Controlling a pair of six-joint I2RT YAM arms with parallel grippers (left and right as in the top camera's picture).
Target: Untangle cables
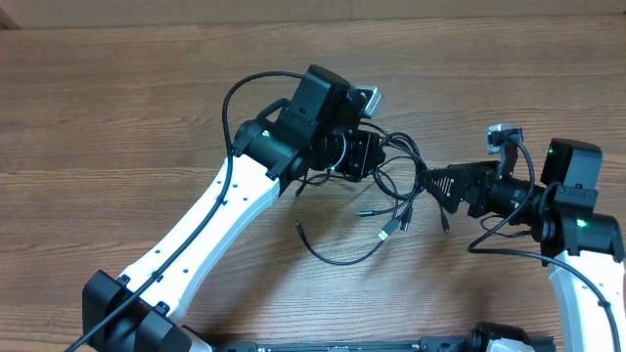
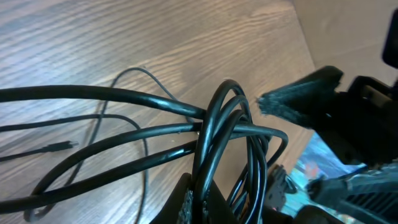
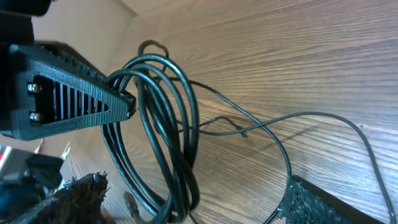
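Note:
The cables (image 1: 396,186) are a knotted bundle of thin black cords in the middle of the table, with plugs and a loose loop trailing toward the front. My left gripper (image 1: 375,156) is shut on a looped strand of the bundle and holds it off the wood. In the left wrist view the jaws (image 2: 200,202) pinch the cables (image 2: 217,124). My right gripper (image 1: 431,182) is open, right next to the bundle's right side. In the right wrist view its fingers (image 3: 193,190) stand wide apart with the hanging cable loops (image 3: 168,124) between them, not touching either pad.
Wooden table (image 1: 117,117) all round. Loose plugs (image 1: 386,230) lie on the wood in front of the bundle. A thin strand (image 3: 280,127) runs across the table near my right finger. The left gripper's ribbed finger (image 3: 68,99) is close to my right gripper.

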